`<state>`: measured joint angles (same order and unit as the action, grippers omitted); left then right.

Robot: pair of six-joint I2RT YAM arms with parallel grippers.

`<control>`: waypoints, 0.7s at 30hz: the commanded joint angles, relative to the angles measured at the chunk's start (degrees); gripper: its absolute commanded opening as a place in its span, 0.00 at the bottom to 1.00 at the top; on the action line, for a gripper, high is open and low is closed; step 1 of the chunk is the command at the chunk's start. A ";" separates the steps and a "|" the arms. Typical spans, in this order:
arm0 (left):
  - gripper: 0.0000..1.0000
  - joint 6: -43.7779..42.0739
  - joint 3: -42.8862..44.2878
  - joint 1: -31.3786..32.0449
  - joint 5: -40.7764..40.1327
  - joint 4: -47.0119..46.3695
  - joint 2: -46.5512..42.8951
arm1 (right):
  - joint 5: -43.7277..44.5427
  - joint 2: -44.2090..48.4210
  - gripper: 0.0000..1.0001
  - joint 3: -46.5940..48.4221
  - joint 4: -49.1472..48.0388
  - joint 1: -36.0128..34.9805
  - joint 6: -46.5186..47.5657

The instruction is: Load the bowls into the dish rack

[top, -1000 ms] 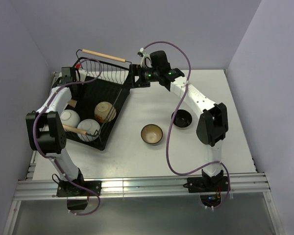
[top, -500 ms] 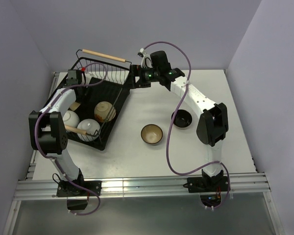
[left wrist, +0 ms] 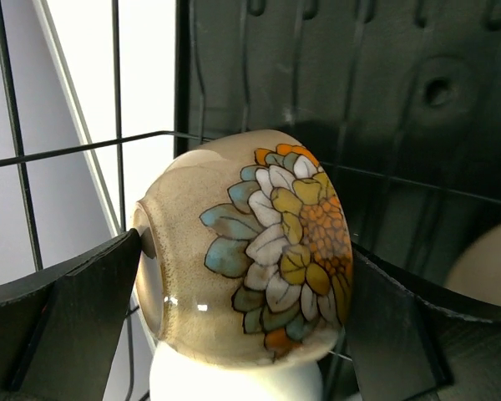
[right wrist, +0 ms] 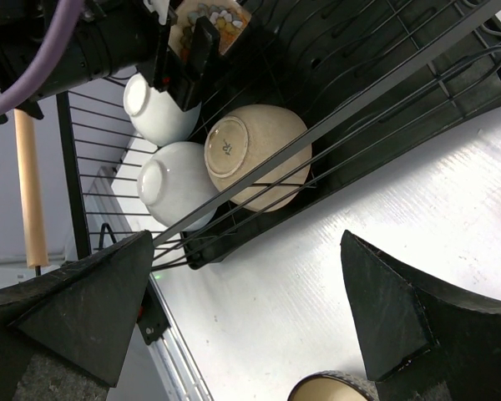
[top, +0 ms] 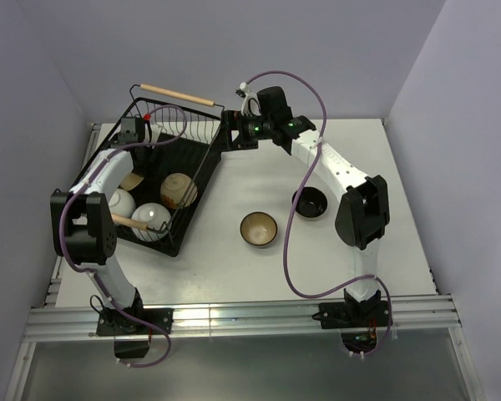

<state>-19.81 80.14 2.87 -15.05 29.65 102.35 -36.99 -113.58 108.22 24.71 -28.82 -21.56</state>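
Rightward along the wire rack [top: 194, 125] went the left tool [left wrist: 244, 288], flanking a glossy flowered bowl [left wrist: 267, 242], grip unclear; right tool [right wrist: 249, 251] still open.

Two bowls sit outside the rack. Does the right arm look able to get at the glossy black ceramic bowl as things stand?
Probably yes: the glossy black ceramic bowl sits uncovered on the table beside the right arm, whose fingers stand open.

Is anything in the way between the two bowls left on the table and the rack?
Nothing visible. Bare table lies between the brown bowl, the black bowl and the dish rack; only the rack's own wire wall faces them, so they'd likely go over it.
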 commanded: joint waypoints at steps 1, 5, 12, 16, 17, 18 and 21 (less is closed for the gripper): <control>1.00 3.81 3.27 2.05 4.41 3.57 -3.47 | -0.71 3.89 1.00 1.55 -0.72 0.52 0.82; 0.99 5.13 4.85 2.92 4.50 4.63 -3.99 | -0.54 4.07 1.00 1.20 -0.63 0.43 1.26; 0.99 6.72 6.43 2.93 5.99 6.38 -4.70 | -0.01 5.56 1.00 -0.21 -0.19 0.52 2.40; 1.00 7.16 6.26 3.01 5.91 7.18 -4.96 | 0.25 6.35 1.00 -0.38 0.34 0.96 2.66; 0.99 7.51 6.17 3.01 5.99 7.00 -5.40 | 0.17 6.44 1.00 -0.47 0.60 1.13 2.84; 0.99 7.60 6.00 3.01 6.17 6.74 -5.75 | 0.34 6.61 1.00 -0.47 0.78 1.13 2.93; 0.99 8.30 6.52 2.93 8.09 6.30 -7.59 | 0.17 7.58 1.00 -0.91 1.74 1.83 4.07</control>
<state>-13.28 84.25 5.67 -9.80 36.01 99.15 -36.91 -110.98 108.20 25.71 -28.16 -19.40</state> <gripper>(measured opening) 0.995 0.996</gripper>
